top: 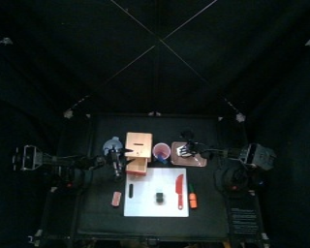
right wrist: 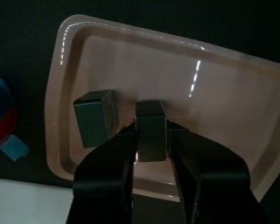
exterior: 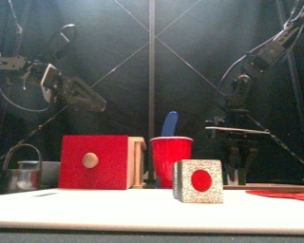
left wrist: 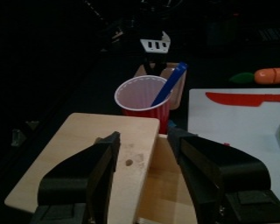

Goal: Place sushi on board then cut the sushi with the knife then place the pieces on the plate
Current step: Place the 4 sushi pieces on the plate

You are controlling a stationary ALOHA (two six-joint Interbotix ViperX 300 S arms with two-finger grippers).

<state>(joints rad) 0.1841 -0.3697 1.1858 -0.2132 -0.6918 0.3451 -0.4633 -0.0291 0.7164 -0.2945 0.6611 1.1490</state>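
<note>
Centrally, the white cutting board [top: 144, 184] lies at the front edge of the table [top: 86, 218]. The wooden box [top: 137, 157] stands behind the board's back left corner, with its red drawer front [exterior: 94, 161] facing the table's front edge. The pink tray [right wrist: 213, 79] lies behind the board's back right corner. The red cup [exterior: 171, 159] stands between box and tray, and the blue knife [exterior: 169, 123] stands in it, handle up and tilted. The red knife [top: 178, 184] lies flat on the board's right half, long axis front to back.

The board sushi piece [exterior: 199, 180] stands upright near the board's middle, left of the red knife, its red-centred cut face toward the front. It is well apart from both grippers.

The right arm comes in from the right and bends down over the tray. The right gripper [right wrist: 150, 140] points straight down near the tray's middle, jaws pressed on both sides of the gripped sushi piece [right wrist: 150, 112], which stands upright and touches the tray. The free sushi piece [right wrist: 95, 118] stands just beside it on the tray, not touching, parallel to it and outside the jaws.

The left arm comes in from the left. The left gripper [left wrist: 146, 144] hovers over the box's top, jaws wide apart and empty, aimed toward the cup.

An orange toy food [top: 193, 201] lies at the board's right edge.
</note>
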